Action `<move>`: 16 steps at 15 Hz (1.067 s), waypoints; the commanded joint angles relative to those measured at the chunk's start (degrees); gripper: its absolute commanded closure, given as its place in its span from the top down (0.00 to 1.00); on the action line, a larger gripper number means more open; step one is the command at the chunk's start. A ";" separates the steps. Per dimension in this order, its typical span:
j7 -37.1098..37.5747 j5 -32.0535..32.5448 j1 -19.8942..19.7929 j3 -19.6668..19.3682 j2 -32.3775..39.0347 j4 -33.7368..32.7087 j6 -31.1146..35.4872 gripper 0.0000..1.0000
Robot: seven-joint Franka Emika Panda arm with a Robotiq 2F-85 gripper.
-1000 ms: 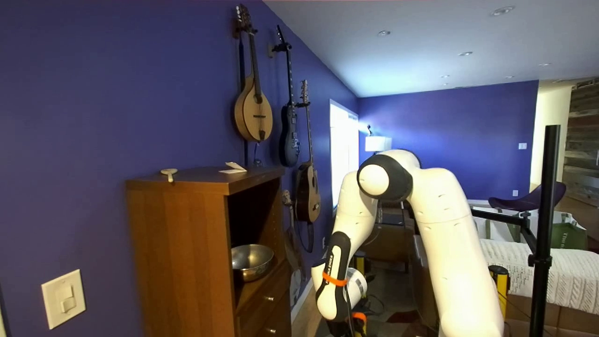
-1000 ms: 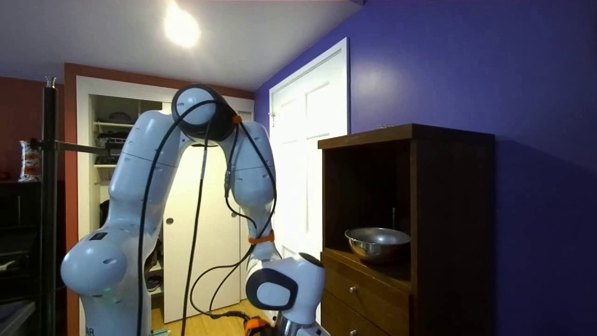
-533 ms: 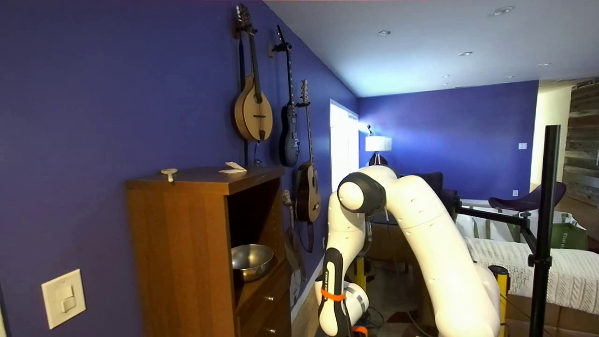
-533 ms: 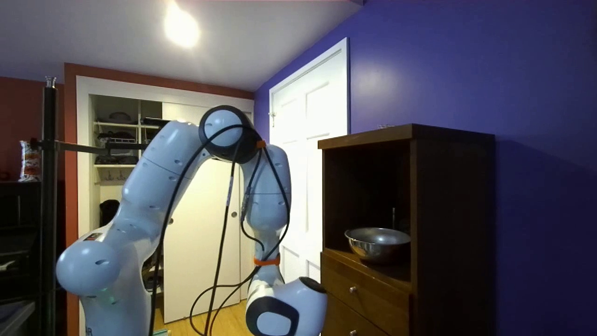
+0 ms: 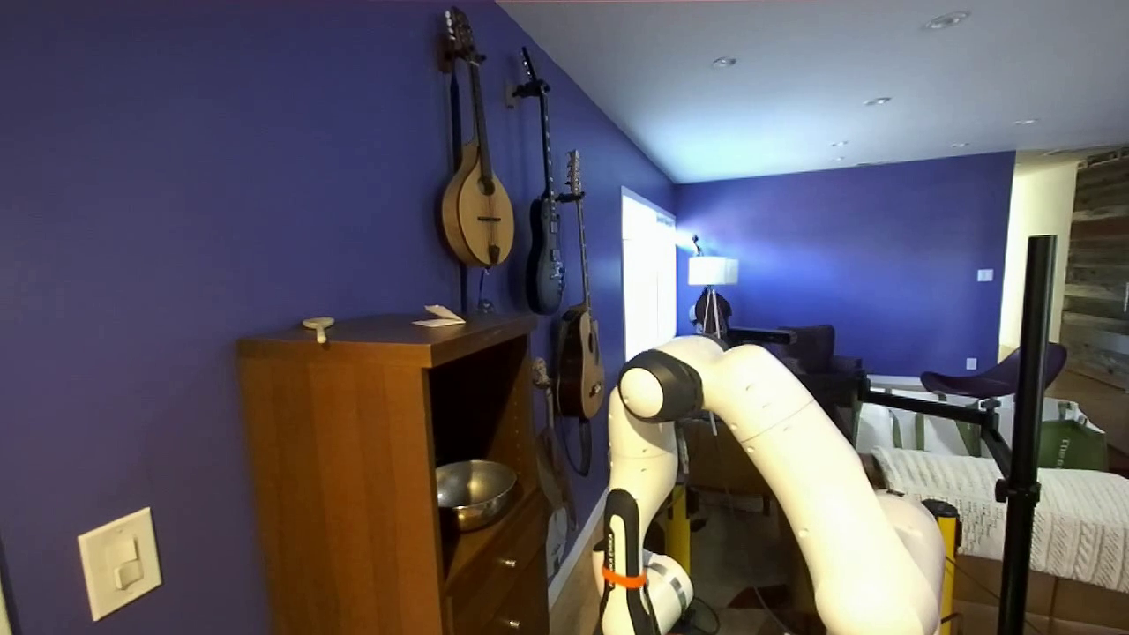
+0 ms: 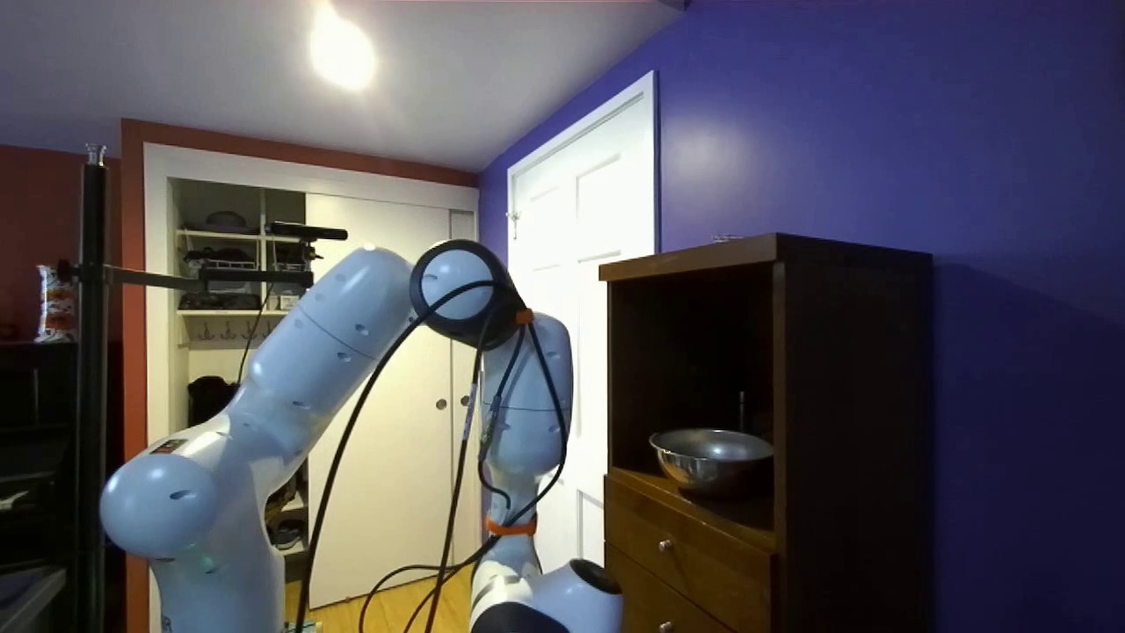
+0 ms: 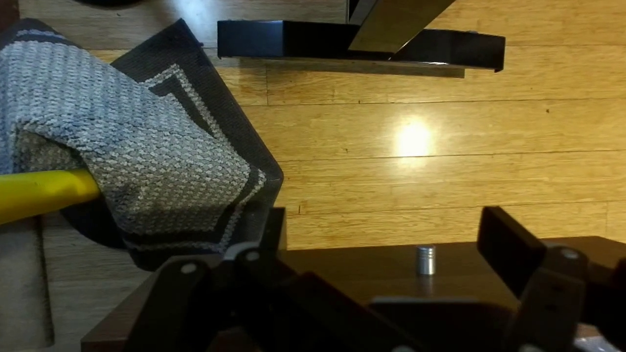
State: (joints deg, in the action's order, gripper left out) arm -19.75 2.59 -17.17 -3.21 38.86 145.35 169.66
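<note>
Standing apart and clamping nothing, the fingers (image 7: pixel 511 249) are framing a knob (image 7: pixel 426 260) in the wrist view; it is sitting between them, nearer the one at picture right. How far it is lying beyond their tips, I cannot tell. In both exterior views the fingers are lying out of frame.

That off-centre placing is probably posing the main risk: the nearer finger could be striking the knob first and skidding off, or a tip could be scraping the wood (image 7: pixel 347 266) around it. Being short and smooth, the knob could also be slipping from a shallow grip.

It is looking like bare metal, a small cylinder ringed with fine grooves; the wood is showing brown and flat. Past the fingers, pale floorboards (image 7: pixel 342 132) are shining, and a black, angular bar (image 7: pixel 313 41) is stretching across them. Beyond the picture-left finger, a grey mat (image 7: pixel 161 161) is bunching in coarse woven folds with a dark rim, a smooth yellow post (image 7: pixel 44 193) ending at its fold. In an exterior view a round metal bowl (image 6: pixel 712 466) is resting in the cabinet (image 6: pixel 852 422), presumably higher than the fingers.
</note>
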 commanded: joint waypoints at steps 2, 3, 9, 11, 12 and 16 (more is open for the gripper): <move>0.33 1.89 -1.53 1.21 5.28 -3.80 3.95 1.00; 0.38 2.01 -1.69 1.37 6.01 -4.19 4.99 1.00; 0.84 3.02 -5.29 4.60 8.70 -5.10 13.71 1.00; 1.12 4.13 -5.61 4.71 9.52 -5.45 16.68 1.00; 1.26 4.73 -5.59 4.61 9.87 -5.41 18.70 1.00; 2.80 6.41 -5.21 4.26 11.15 -6.11 24.51 1.00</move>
State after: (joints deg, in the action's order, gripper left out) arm -19.05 6.30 -21.68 0.84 48.14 140.94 190.04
